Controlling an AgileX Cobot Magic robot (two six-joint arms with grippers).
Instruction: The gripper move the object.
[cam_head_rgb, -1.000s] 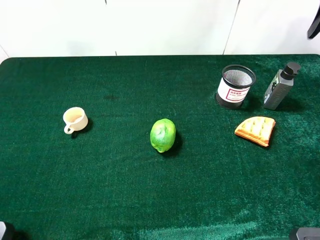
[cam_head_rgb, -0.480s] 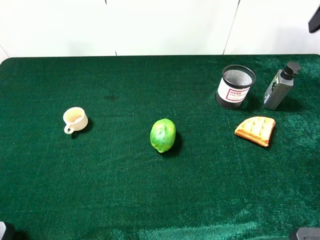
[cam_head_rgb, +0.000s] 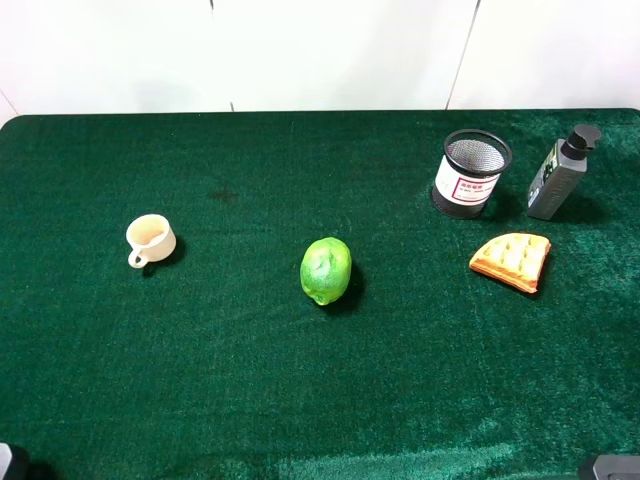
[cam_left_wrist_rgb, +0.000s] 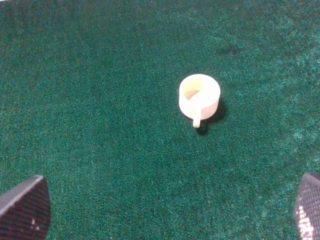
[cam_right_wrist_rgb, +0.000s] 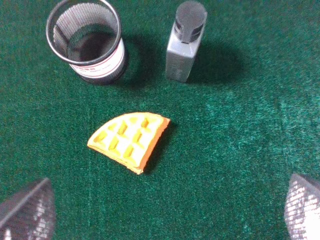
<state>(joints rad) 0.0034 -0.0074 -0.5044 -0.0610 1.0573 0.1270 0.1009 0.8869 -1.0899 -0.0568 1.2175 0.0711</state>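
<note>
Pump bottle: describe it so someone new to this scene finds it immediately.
On the green felt table, go to the far right corner in the high view, where three things cluster. The dark grey rectangular pump bottle stands upright right of the black mesh cup and behind the orange waffle wedge. Only it has a black pump top and solid sides.

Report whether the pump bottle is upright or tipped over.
Upright. The pump bottle stands on its base on the green cloth, black pump top uppermost, beside the mesh cup; nothing is gripping it.

One pump bottle (cam_head_rgb: 558, 172), one mesh cup (cam_head_rgb: 471, 172), one waffle piece (cam_head_rgb: 511, 259), one lime-like fruit (cam_head_rgb: 326, 270), one small cup (cam_head_rgb: 150, 240).
</note>
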